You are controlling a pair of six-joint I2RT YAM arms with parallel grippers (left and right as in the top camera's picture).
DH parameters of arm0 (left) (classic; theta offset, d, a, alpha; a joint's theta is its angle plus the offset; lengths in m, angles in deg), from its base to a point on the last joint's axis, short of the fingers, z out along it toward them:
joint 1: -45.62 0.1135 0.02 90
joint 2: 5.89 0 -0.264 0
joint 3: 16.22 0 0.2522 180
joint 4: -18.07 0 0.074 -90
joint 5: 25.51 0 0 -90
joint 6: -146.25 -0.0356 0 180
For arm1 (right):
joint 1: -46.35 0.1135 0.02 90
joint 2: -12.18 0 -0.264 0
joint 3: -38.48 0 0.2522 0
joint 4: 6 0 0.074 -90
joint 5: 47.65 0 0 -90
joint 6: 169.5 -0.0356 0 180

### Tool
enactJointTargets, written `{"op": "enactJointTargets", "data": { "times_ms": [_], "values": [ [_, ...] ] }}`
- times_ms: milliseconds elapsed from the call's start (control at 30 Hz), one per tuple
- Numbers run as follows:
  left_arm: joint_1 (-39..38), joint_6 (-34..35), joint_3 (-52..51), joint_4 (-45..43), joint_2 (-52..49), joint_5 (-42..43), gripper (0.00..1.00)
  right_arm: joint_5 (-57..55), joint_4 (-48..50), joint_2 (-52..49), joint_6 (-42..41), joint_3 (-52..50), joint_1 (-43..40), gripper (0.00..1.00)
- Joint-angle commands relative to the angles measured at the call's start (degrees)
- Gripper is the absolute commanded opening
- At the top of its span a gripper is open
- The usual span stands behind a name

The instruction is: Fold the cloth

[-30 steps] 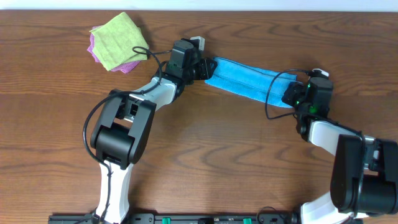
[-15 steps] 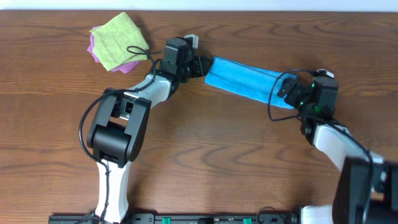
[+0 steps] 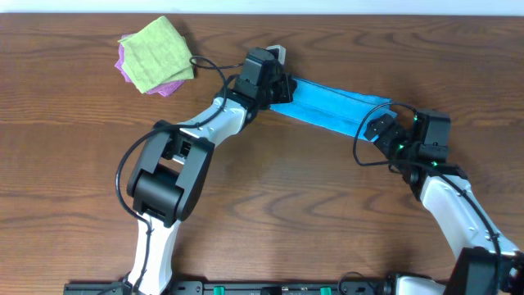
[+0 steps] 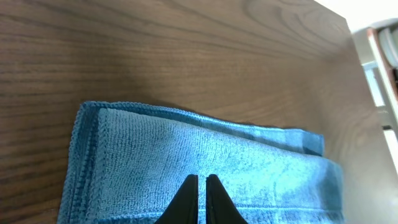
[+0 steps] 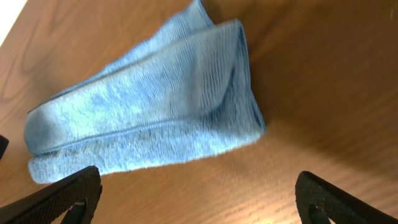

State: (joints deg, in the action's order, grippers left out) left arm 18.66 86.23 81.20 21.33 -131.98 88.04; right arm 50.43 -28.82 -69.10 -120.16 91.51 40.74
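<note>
Since 0.5 s ago the left pincer (image 3: 279, 88), shut and empty above the cloth (image 3: 332, 106), shifted toward 3 o'clock. The right pincer (image 3: 381, 131), spread apart, backed toward 5. The cloth lies at the worktop's (image 3: 286, 197) 1 o'clock, long axis 10-to-4.

a dark brown wood-grain worktop (image 3: 311, 188) fills the overhead view. near its far left corner a light green cloth (image 3: 157, 51) lies folded and slightly rumpled on top of a purple cloth (image 3: 169, 85), whose edges peek out at the left and lower right. a white strip (image 3: 262, 6) runs along the far edge.
</note>
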Motion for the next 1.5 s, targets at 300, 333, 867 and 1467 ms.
{"op": "enactJointTargets", "data": {
  "times_ms": [300,333,867,1467],
  "values": [
    [-0.48,-0.17,1.20,-3.02,-6.25,-5.99,0.06,0.87,5.92,-8.28,-3.65,0.00,0.02,0.99],
    [-0.48,-0.17,1.20,-2.99,-6.49,-6.10,0.06,1.49,7.89,-9.70,-3.65,0.00,0.00,0.99],
    [-0.44,-2.73,1.20,2.82,-6.99,-7.65,0.06,3.28,24.61,-24.15,-5.18,0.00,0.11,0.79],
    [-0.44,-2.75,1.20,4.94,-6.99,-7.61,0.06,8.55,35.17,-21.53,6.19,0.11,1.09,0.01]
  ]
}}
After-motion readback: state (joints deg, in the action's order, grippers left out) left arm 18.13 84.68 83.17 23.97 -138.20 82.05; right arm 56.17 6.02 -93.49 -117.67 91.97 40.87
